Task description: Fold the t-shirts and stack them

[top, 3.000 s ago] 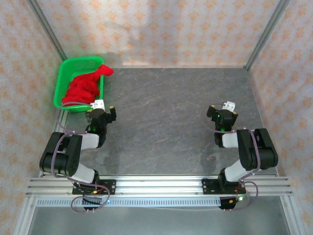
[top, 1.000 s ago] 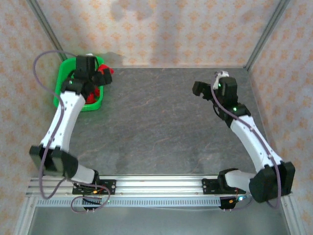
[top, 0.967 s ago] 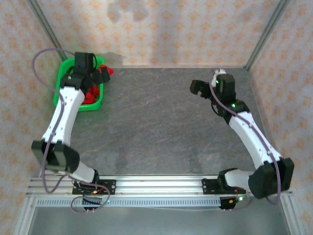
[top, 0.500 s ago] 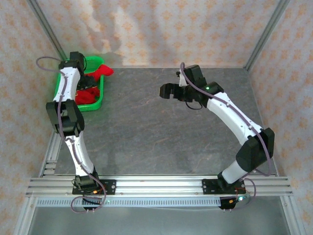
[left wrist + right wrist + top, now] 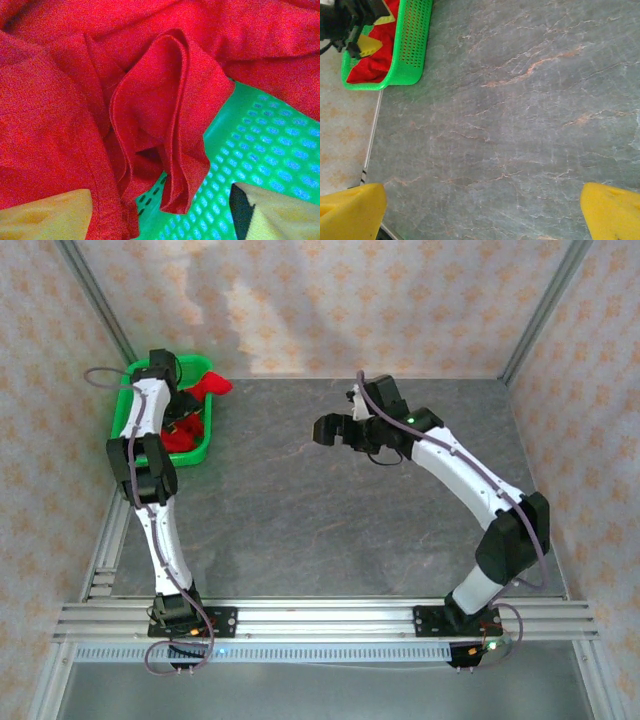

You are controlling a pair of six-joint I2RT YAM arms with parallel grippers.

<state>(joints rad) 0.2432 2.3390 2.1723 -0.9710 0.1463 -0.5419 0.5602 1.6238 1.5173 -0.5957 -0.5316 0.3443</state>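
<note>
Far-left corner of the tabletop [image 5: 350, 510]: green mesh basket [image 5: 188, 458] holds the red t-shirt [image 5: 150, 110], bunched up, one end poking over the basket's far-right corner. Left hand [image 5: 162, 215] is down inside the basket, yellow fingertips [image 5: 45, 215] spread wide, a loose fold of cloth between them, not pinched. Right hand [image 5: 330, 428] hovers above the tabletop's far middle, fingers spread.
</note>
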